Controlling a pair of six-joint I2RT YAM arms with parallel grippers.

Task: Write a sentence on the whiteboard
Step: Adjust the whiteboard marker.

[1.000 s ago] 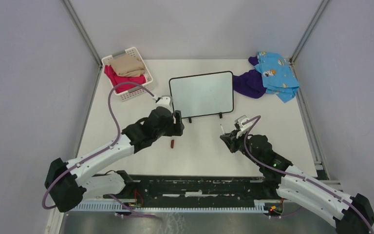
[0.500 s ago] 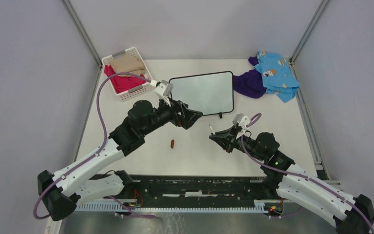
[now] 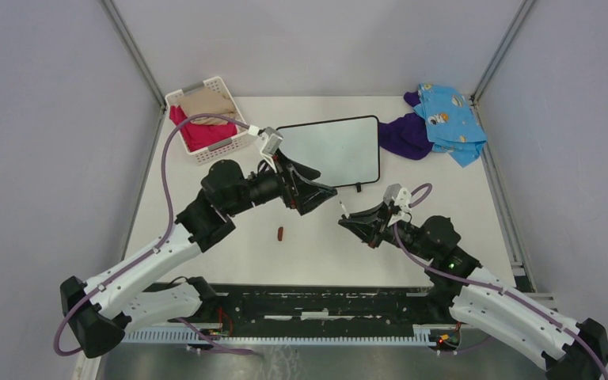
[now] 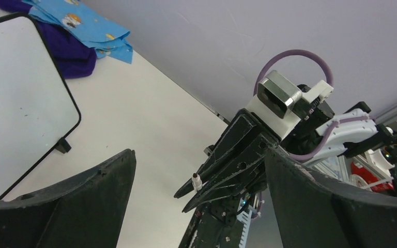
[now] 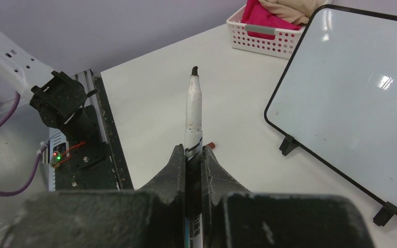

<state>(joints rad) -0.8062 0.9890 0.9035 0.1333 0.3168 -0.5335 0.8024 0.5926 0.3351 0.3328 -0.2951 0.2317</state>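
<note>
The right pincer (image 5: 192, 153) is clamped on an uncapped marker (image 5: 193, 111), and the left pincer (image 3: 319, 180) stands wide apart, holding nothing. At twelve o'clock on the counter (image 3: 324, 255), the whiteboard (image 3: 340, 146) is blank, so all the writing is yet to do.

The whiteboard (image 3: 328, 152) stands mid-table (image 3: 443, 214), toward the far side. A basket (image 3: 220, 147) of clothes (image 3: 206, 107) sits to its left, and a heap of cloth (image 3: 443, 119) lies just beside its right. Before the board, the left gripper (image 3: 324, 184) faces the right gripper (image 3: 348, 222), which holds a marker (image 3: 343, 210). A small cap (image 3: 280, 233) lies nearer the arms.
</note>
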